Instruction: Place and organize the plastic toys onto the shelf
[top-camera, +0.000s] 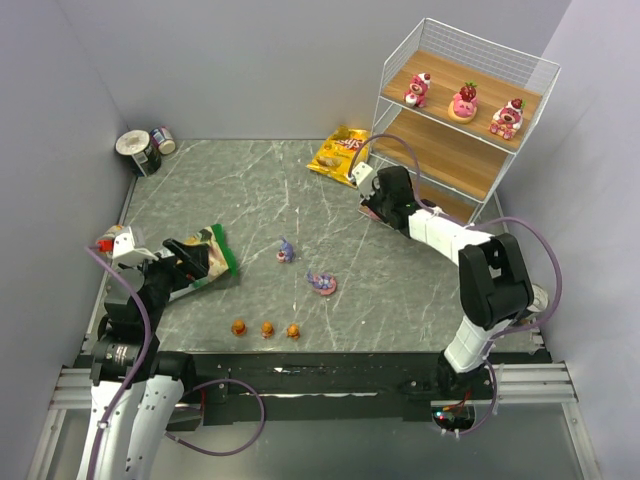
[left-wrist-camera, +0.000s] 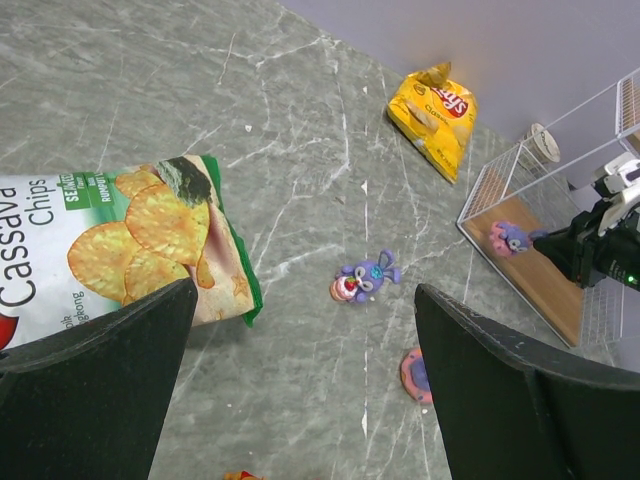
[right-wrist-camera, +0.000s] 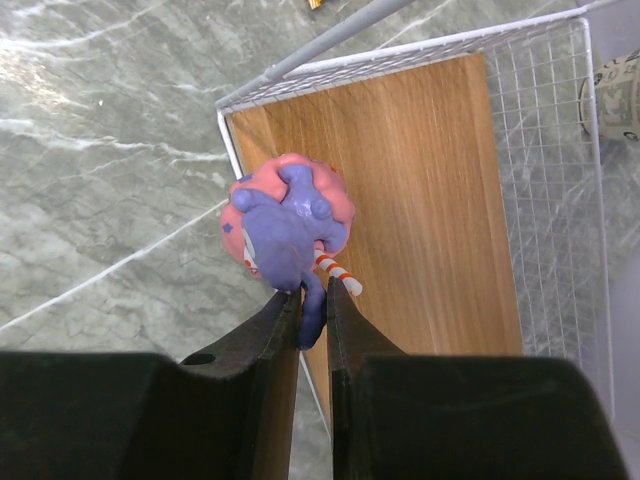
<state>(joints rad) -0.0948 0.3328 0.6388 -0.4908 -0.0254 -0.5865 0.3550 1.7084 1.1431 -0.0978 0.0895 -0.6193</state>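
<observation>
Overhead, the tall white wire shelf with wooden boards (top-camera: 465, 110) holds three pink-and-red strawberry toys (top-camera: 463, 102) on top; two purple figurines (top-camera: 286, 251) and three orange ones (top-camera: 266, 328) lie on the grey bench (top-camera: 250, 200) left of it. Left wrist: left hand (left-wrist-camera: 305, 340) gapes wide. Right wrist: right hand (right-wrist-camera: 313, 300) pinches a purple-pink figurine (right-wrist-camera: 288, 215) at the shelf's lowest board

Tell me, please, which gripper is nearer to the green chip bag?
Left. The left gripper hangs open right at the edge of the green chip bag; the right gripper is across the table at the bottom of the shelf, shut on a purple-pink toy.
</observation>
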